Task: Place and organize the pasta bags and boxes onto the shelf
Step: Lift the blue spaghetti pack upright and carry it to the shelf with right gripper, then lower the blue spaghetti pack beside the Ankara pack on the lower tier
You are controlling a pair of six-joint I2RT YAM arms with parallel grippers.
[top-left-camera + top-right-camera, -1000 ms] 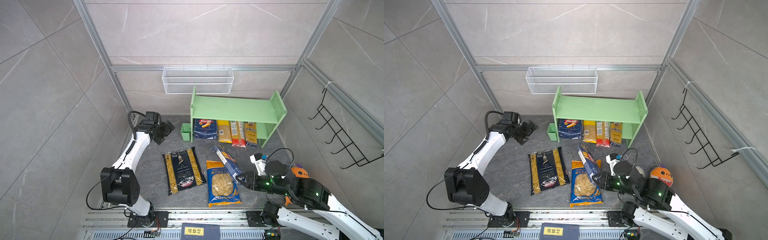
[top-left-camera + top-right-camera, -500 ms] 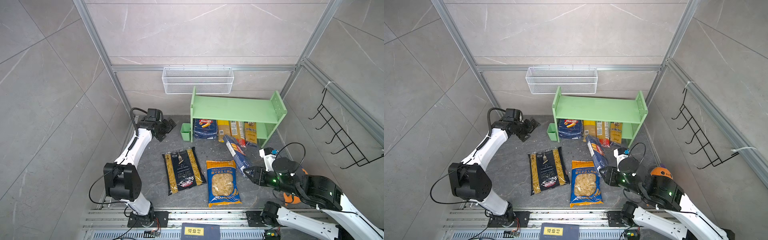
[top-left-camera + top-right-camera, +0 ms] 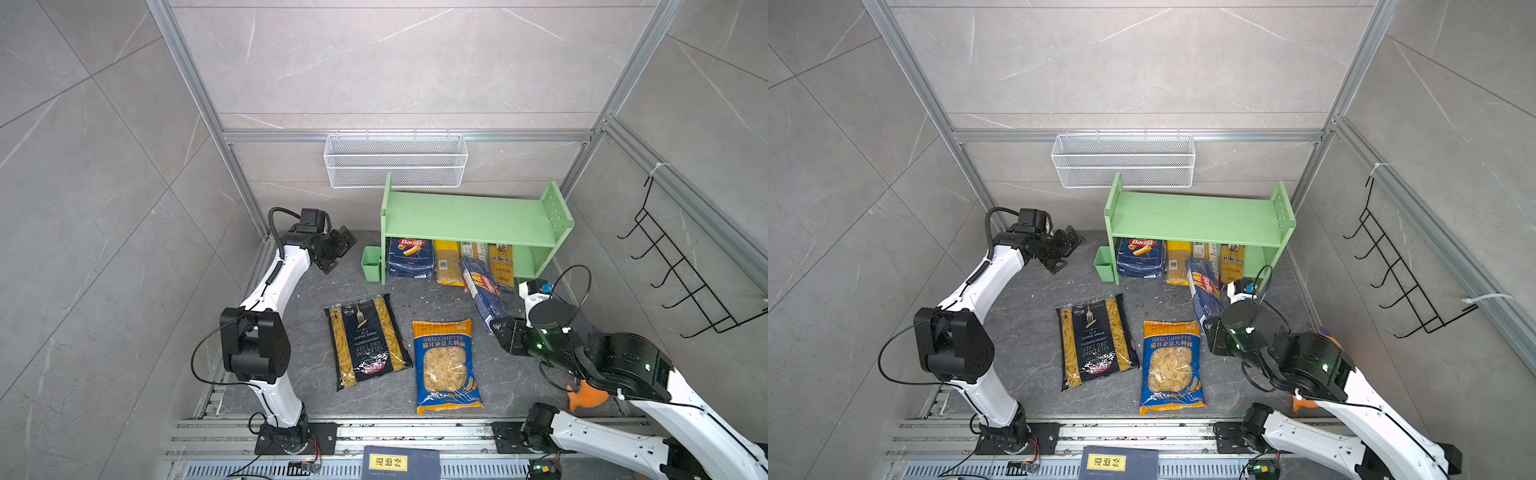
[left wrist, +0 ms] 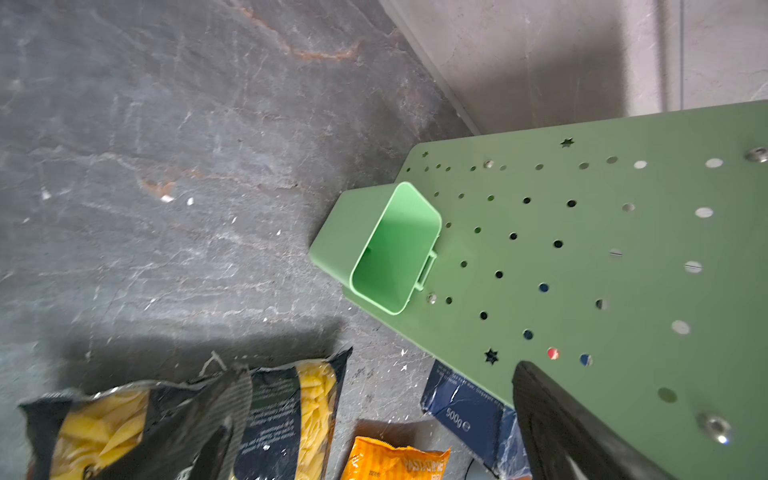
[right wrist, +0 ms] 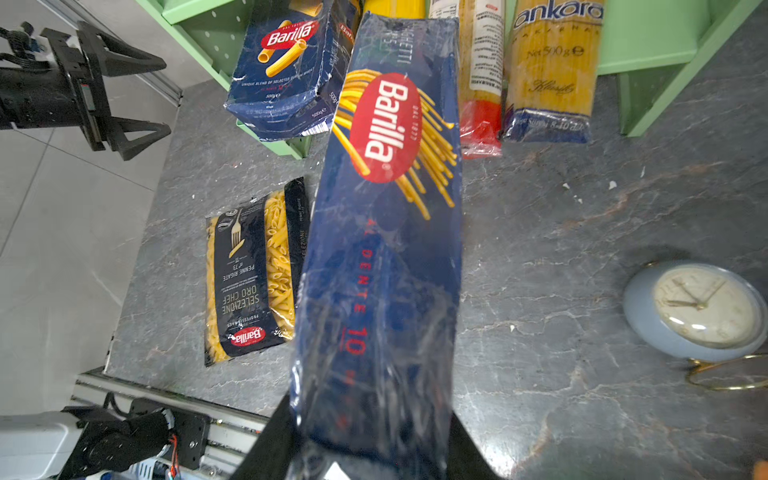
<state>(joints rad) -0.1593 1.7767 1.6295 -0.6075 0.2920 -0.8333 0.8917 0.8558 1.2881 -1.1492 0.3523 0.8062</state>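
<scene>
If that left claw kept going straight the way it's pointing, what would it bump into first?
Most likely the cup on the side of the shelf. It sits almost dead ahead of the open left gripper, though depth is hard to judge.

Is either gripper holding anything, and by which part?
The right gripper holds the dark blue spaghetti pack by the end away from the shelf. The left gripper is open and empty.
</scene>
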